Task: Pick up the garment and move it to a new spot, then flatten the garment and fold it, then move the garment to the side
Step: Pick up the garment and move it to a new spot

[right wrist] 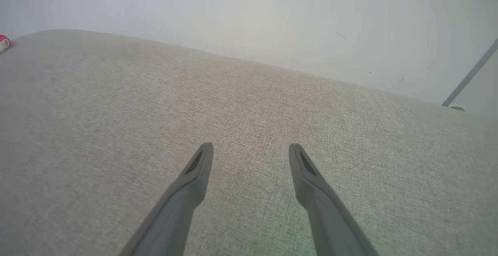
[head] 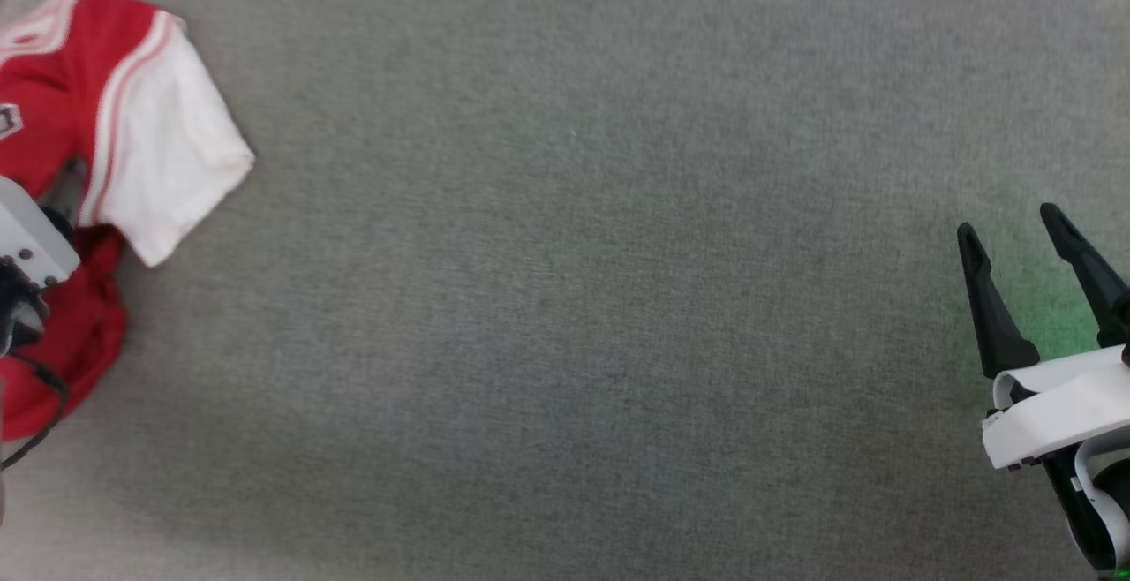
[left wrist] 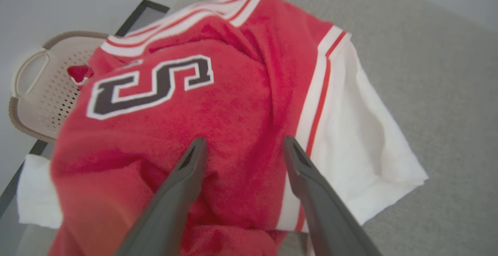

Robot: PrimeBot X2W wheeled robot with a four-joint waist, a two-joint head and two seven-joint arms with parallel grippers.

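The garment [head: 97, 139], a red jersey T-shirt with white sleeves and striped trim, lies rumpled at the far left of the grey fabric surface. In the left wrist view the garment [left wrist: 218, 104] shows a black white-outlined "S" on its chest, and my left gripper [left wrist: 243, 147] hovers just over its red body, open, nothing between the fingers. Its white wrist housing [head: 26, 237] sits over the shirt in the head view. My right gripper [head: 1011, 232] stands open at the far right, well away from the shirt; in its wrist view it [right wrist: 251, 151] hangs over bare fabric.
A beige perforated basket [left wrist: 35, 92] stands beyond the garment, past the surface's dark edge [left wrist: 132, 18]. The grey fabric surface [head: 574, 298] stretches wide between the two grippers. A pale wall [right wrist: 249, 14] lies behind its far edge.
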